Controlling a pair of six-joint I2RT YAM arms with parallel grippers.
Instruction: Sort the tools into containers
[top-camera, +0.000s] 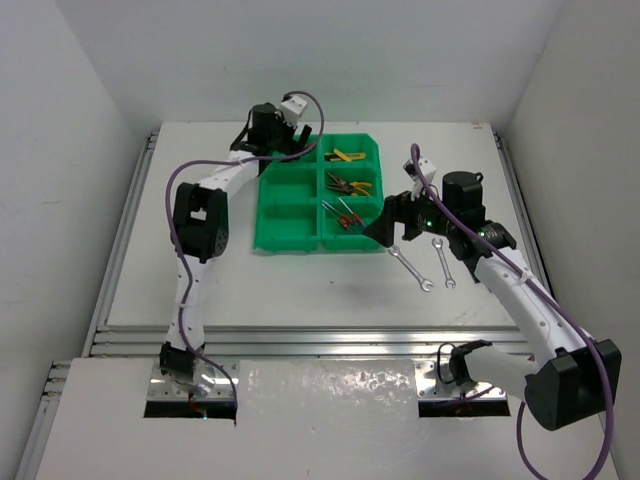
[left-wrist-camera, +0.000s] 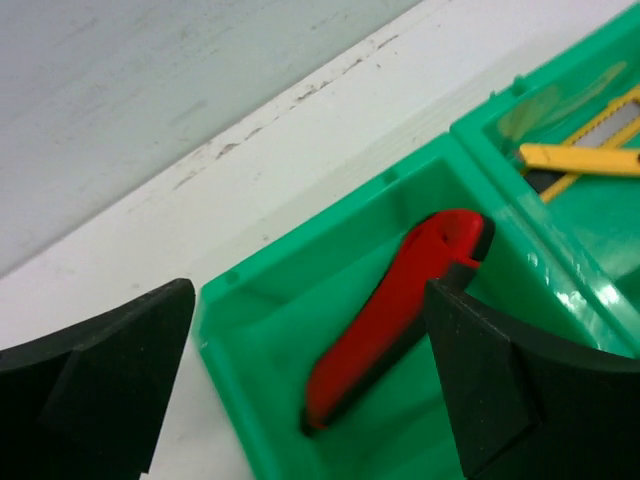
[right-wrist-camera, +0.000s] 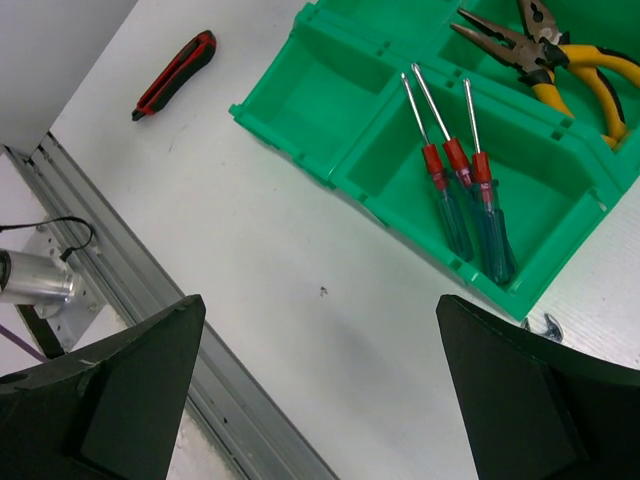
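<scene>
**Knife binned, wrenches waiting**

On the counter (top-camera: 330, 290), the green tray (top-camera: 290, 243) is holding tools by type. The left hand (left-wrist-camera: 308, 290) is hanging spread above its far-left bin, where a red-and-black knife (left-wrist-camera: 390, 320) is lying free. The right hand (right-wrist-camera: 320, 300) is hovering wide open and empty near two wrenches (top-camera: 410, 268), probably next.

A knife (left-wrist-camera: 390, 320) lies in a tray (left-wrist-camera: 250, 340) bin just below the left claw (left-wrist-camera: 310, 300), while screwdrivers (right-wrist-camera: 460, 190) lie in another bin ahead of the right claw (right-wrist-camera: 320, 310), pliers (right-wrist-camera: 560, 50) beyond them.
</scene>
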